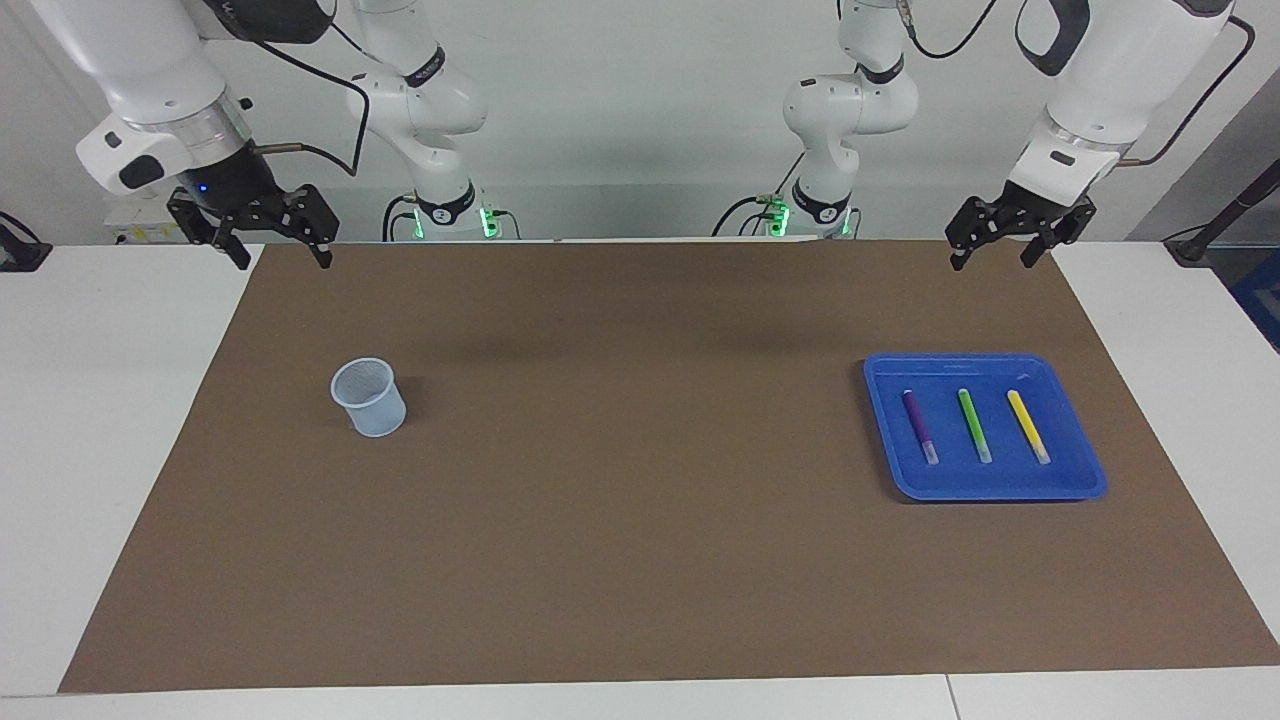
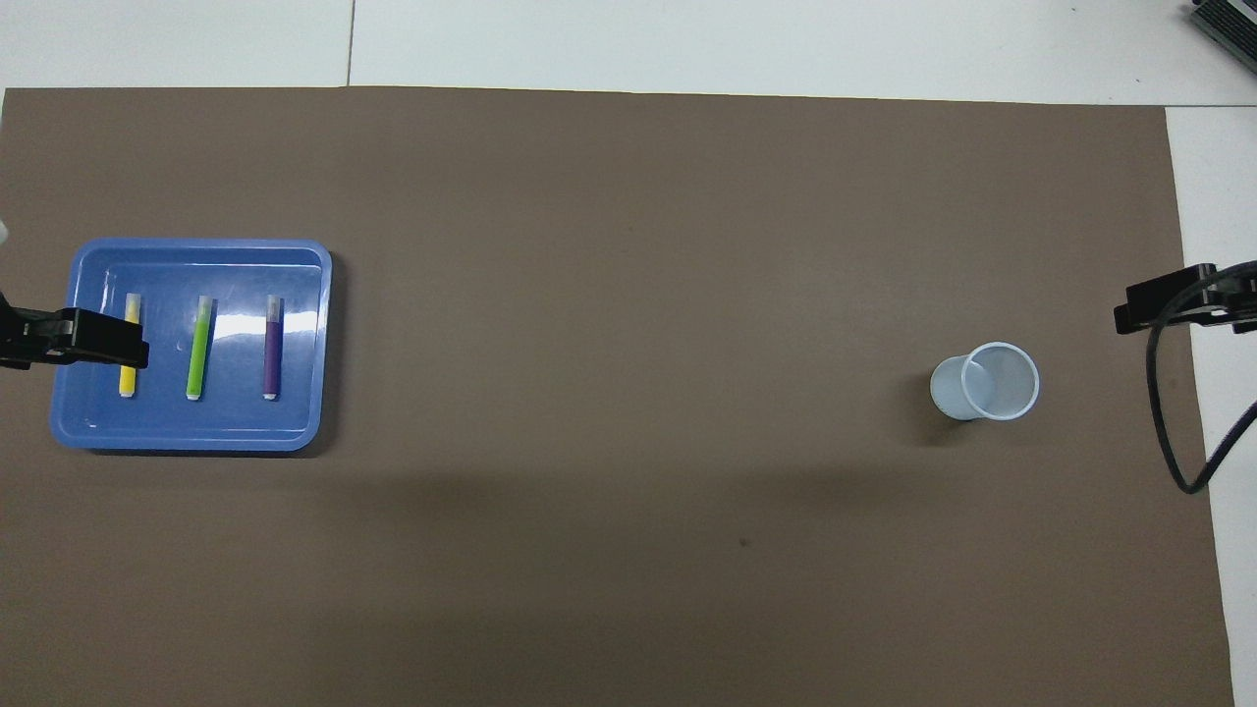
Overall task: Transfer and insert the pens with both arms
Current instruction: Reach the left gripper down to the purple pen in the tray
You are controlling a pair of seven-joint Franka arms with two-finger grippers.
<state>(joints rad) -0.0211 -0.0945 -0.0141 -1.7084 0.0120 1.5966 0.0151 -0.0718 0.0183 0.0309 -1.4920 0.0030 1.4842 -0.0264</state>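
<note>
Three pens lie side by side in a blue tray toward the left arm's end of the counter in the facing view: a purple pen, a green pen and a yellow pen, apart from one another, each with its pale end pointing away from the robots. The tray sits on a brown mat that covers most of the counter. A pale cup stands upright on the mat toward the right arm's end, well apart from the tray. The left gripper hangs in the air over the tray, its fingers spread and grasping nothing. The right gripper hangs over the side of the mat at its own end, fingers likewise spread and empty. Two smaller white arms with green-lit bases stand at the wall between them.

Seen from overhead, the left gripper's dark tip overlaps the yellow pen and the tray's rim; the green pen and purple pen lie uncovered. The cup shows its open mouth, and the right gripper's tip shows at the mat's edge beside a looping black cable.
</note>
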